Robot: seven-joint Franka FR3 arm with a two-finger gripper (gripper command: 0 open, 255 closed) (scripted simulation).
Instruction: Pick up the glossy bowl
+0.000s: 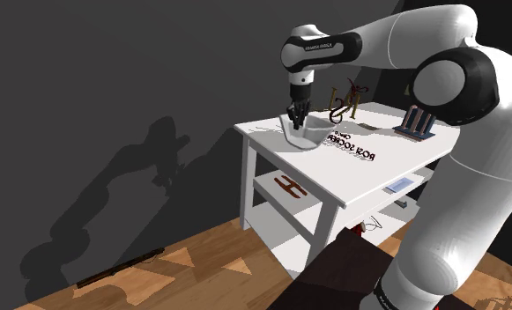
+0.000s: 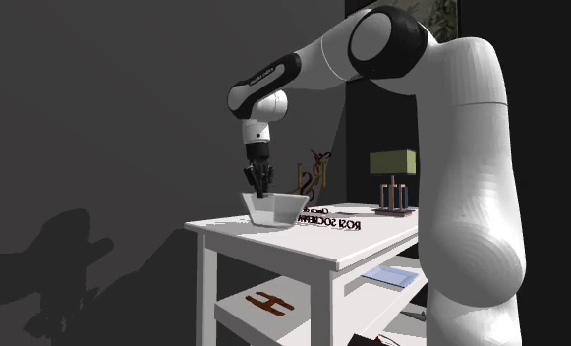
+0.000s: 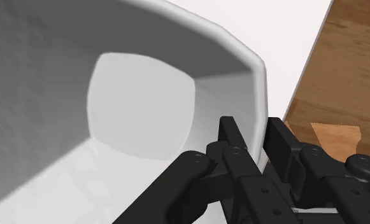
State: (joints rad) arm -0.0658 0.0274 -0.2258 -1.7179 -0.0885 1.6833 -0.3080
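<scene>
A glossy white bowl (image 1: 303, 138) with squared sides stands near the far left corner of a white table (image 1: 333, 176) in the shoulder view. My black gripper (image 1: 296, 120) comes straight down onto its rim. The second exterior view has the bowl (image 2: 276, 209) on the table's (image 2: 303, 241) left end with the gripper (image 2: 261, 189) at its left rim. In the wrist view the gripper (image 3: 258, 137) is shut on the bowl's (image 3: 139, 108) wall, one finger inside (image 3: 231, 130) and one outside (image 3: 280, 135). The bowl's base looks to rest on the tabletop.
Dark lettering (image 1: 351, 146), a twisted brown ornament (image 1: 346, 99) and a small rack (image 1: 416, 121) share the tabletop behind the bowl. A brown H-shaped piece (image 1: 289, 187) lies on the lower shelf. A green-shaded lamp (image 2: 393, 167) stands at the back. Below is wooden floor (image 1: 201, 264).
</scene>
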